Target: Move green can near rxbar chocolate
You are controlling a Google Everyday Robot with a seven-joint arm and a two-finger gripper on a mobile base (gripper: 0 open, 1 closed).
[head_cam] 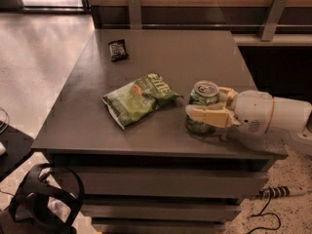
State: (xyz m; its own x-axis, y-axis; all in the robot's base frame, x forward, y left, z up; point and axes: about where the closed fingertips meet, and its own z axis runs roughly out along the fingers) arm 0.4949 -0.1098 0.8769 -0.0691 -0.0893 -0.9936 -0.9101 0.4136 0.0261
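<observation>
The green can (202, 97) stands upright on the grey table (165, 52), right of centre near the front. My gripper (204, 106) reaches in from the right on a white arm; its tan fingers (208, 116) are closed around the can's body, one in front and one behind. The rxbar chocolate (118, 49), a small dark wrapper, lies flat at the table's far left, well away from the can.
A green crinkled chip bag (140, 98) lies just left of the can. The table's front edge is close below the gripper. A wooden wall with metal brackets (272, 16) runs behind. A black headset (44, 199) lies on the floor at front left.
</observation>
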